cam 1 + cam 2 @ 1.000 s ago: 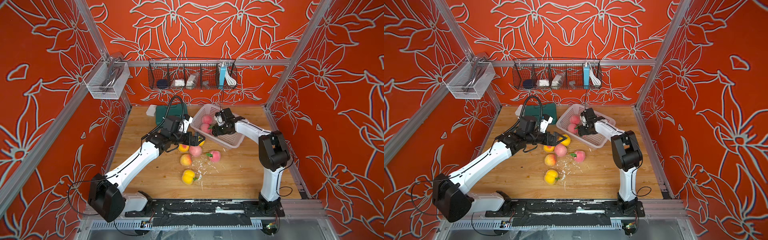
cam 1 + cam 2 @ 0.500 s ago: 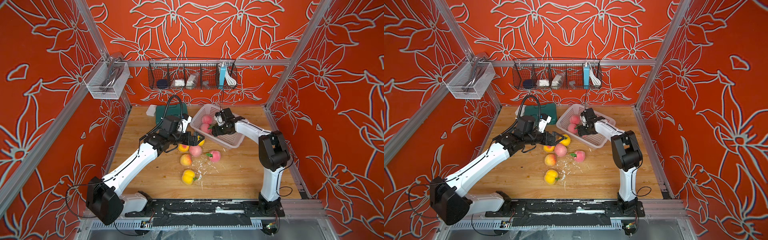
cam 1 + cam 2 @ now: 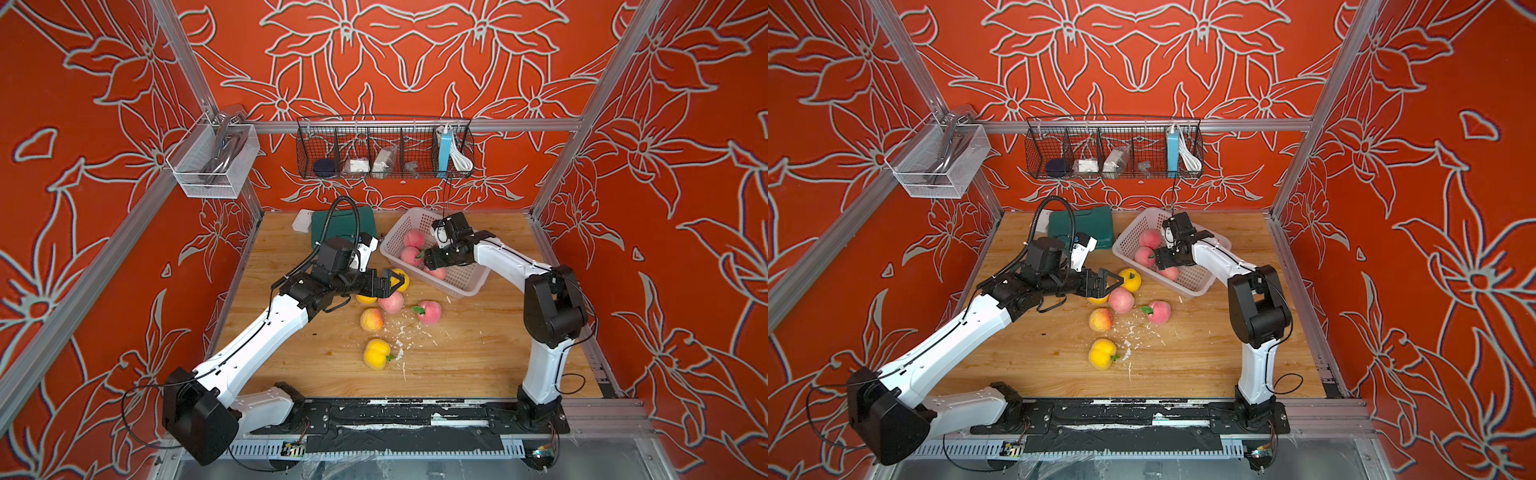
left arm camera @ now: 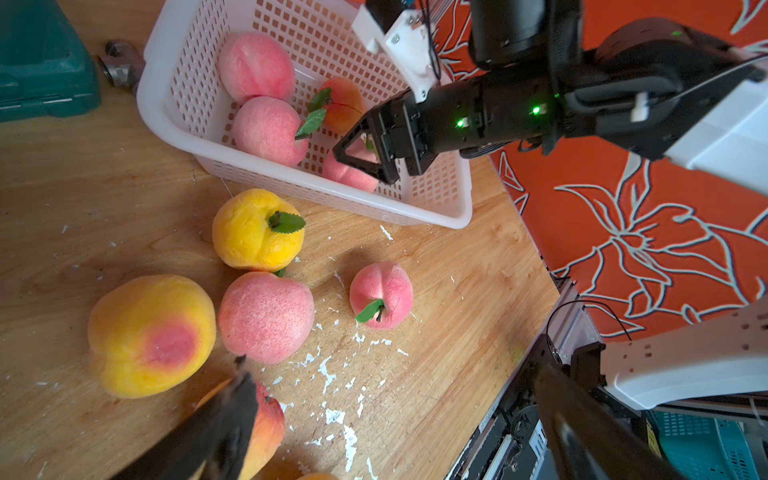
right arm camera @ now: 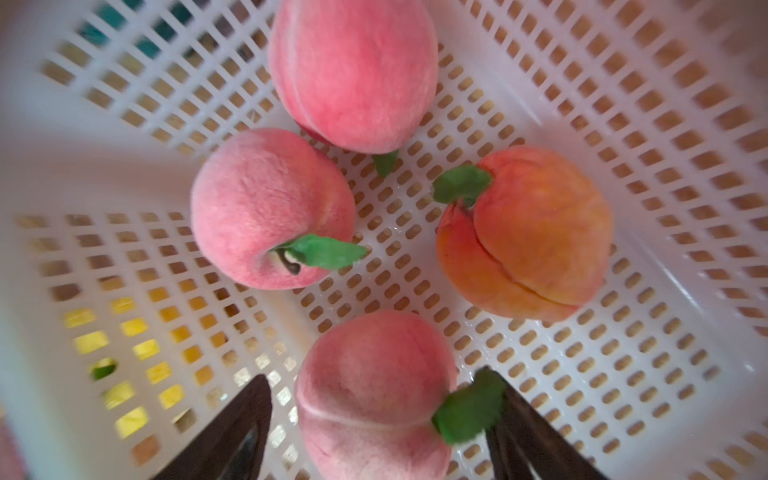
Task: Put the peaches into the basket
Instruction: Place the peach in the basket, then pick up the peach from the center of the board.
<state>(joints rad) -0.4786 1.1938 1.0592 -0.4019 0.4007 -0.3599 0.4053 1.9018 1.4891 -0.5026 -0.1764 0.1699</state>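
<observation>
The white basket [image 3: 465, 282] [image 3: 1200, 286] stands at the back right of the wooden table and holds several peaches. My right gripper [image 3: 428, 259] [image 3: 1158, 259] [image 5: 372, 378] reaches down into it, open. A pink peach [image 5: 365, 353] lies between its fingers with a gap on one side. An orange peach [image 5: 528, 232] and two pink ones lie beyond. Several more peaches lie on the table, among them a yellow one [image 3: 376, 353] and a pink one [image 3: 429, 311]. My left gripper [image 3: 392, 282] [image 4: 395, 415] hovers open over the cluster, holding nothing.
A dark green case [image 3: 345, 224] and a small white box [image 3: 302, 220] sit at the back left. A black wire rack [image 3: 384, 149] and a white mesh bin [image 3: 212, 166] hang on the walls. White crumbs [image 3: 399, 332] litter the table's middle.
My right gripper's jaws have spread a little wider around the pink peach in the basket. The left arm has hardly moved.
</observation>
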